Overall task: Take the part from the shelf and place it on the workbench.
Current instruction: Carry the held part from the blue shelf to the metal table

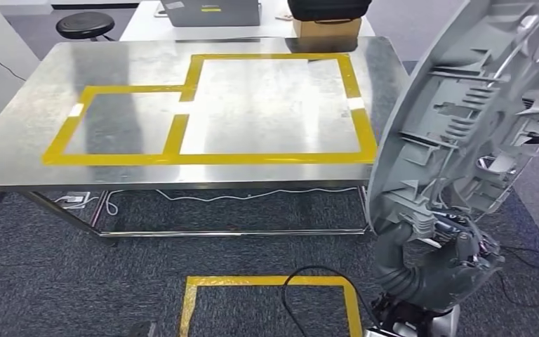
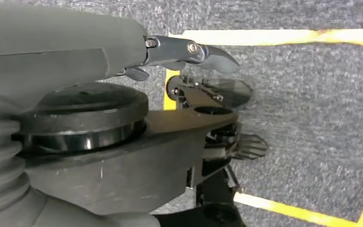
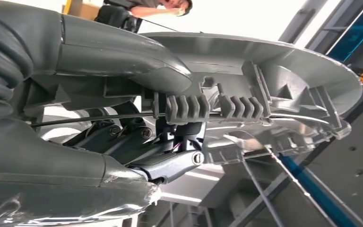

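Steel workbench [image 1: 35,151] with yellow tape outlines [image 1: 203,159] stands ahead on grey carpet, a stool [image 1: 85,25] and a box [image 1: 326,27] behind it. At the bench's right end the part [image 1: 463,105], a big grey ribbed moulding, stands nearly on edge in the air, off the bench and beside its corner. The right hand [image 1: 441,256] grips its lower rim from beneath, thumb [image 3: 123,61] on one face and fingers [image 3: 170,165] closed on the other. To do this step well, I judge the part should swing left over the larger outline, tip flat, and come down gently before the grip loosens; held by one edge, it could twist or clip the bench corner. The right arm is bent upward, wrist under the load. The left hand [image 2: 189,52] hangs toward the carpet holding nothing, fingers loosely apart.
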Available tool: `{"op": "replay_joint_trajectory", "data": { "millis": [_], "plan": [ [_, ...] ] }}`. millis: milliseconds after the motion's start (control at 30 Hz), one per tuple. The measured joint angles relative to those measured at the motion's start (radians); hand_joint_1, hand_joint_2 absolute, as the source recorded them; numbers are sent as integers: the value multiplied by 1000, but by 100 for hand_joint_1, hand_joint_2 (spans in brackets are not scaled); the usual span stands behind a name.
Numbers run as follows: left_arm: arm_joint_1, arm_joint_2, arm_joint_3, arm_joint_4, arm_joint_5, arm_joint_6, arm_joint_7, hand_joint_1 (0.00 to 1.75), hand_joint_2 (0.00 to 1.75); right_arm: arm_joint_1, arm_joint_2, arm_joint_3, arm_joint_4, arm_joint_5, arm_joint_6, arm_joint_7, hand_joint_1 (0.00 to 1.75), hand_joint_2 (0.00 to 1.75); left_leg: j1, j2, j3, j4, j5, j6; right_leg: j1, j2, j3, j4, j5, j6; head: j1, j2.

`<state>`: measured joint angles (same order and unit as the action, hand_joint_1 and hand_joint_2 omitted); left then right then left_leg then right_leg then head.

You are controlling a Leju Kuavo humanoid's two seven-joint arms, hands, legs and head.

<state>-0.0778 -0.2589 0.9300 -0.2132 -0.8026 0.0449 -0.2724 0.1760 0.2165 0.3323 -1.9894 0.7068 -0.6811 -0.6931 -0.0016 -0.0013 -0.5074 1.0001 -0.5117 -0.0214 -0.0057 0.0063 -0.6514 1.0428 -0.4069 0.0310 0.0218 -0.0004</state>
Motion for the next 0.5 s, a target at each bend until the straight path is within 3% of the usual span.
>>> {"op": "replay_joint_trajectory", "data": {
  "millis": [67, 167, 200, 233, 267, 333, 367, 433, 500],
  "plan": [
    [-3, -1, 1, 0, -2, 5, 0, 0, 175, 0, 0, 0, 0, 2, 0, 0, 175, 175, 1, 0, -25, 50, -17, -9, -3, 1, 8, -4, -3, -8, -2, 0],
    [-4, -1, 2, 0, -2, 8, 1, 0, 175, -1, 0, 0, 0, 3, 0, 0, 175, 175, 2, 0, -132, 225, -90, -20, -3, 1, 12, -6, -8, -17, -6, 0],
    [-3, -1, 2, 0, -2, 9, 2, 0, 175, -1, 0, 0, 0, 3, 0, 0, 175, 175, 2, 0, -162, 265, -101, -21, -3, 2, 13, -6, -9, -19, -6, 0],
    [-2, -1, 3, 0, -2, 9, 3, 0, 175, -1, 0, 0, 0, 4, 0, 0, 175, 175, 2, 0, -178, 275, -92, -21, -3, 4, 14, -6, -10, -19, -6, 0],
    [-1, -1, 3, 0, -2, 9, 3, 0, 175, -1, 0, 0, 0, 4, 0, 0, 175, 175, 2, 0, -176, 251, -65, -20, -3, 6, 15, -6, -11, -20, -6, 0],
    [-3, 0, 3, 0, -2, 0, 2, 0, 175, -1, 0, 0, 0, 6, 0, 0, 175, 175, 2, 0, -134, 135, 17, -15, -3, 8, 18, -6, -13, -17, -6, 0],
    [-4, 0, 3, 0, -1, -10, 0, 0, 175, -1, 0, 0, 0, 7, 0, 0, 175, 175, 1, 0, -112, 75, 36, -10, -1, 9, 18, -5, -14, -13, -6, 0],
    [-5, 0, 4, 0, 3, -33, -5, 0, 175, -1, 0, 0, 0, 12, 0, 0, 175, 175, -1, -1, -88, 7, 41, 1, 2, 11, 20, -6, -15, -1, -7, 0],
    [-4, 0, 4, 0, 5, -47, -8, 0, 175, -2, 0, 1, 0, 14, 0, 0, 175, 175, 0, -3, -78, -9, 37, 14, 2, 9, 25, -4, -13, 13, -6, 0]
  ]
}}
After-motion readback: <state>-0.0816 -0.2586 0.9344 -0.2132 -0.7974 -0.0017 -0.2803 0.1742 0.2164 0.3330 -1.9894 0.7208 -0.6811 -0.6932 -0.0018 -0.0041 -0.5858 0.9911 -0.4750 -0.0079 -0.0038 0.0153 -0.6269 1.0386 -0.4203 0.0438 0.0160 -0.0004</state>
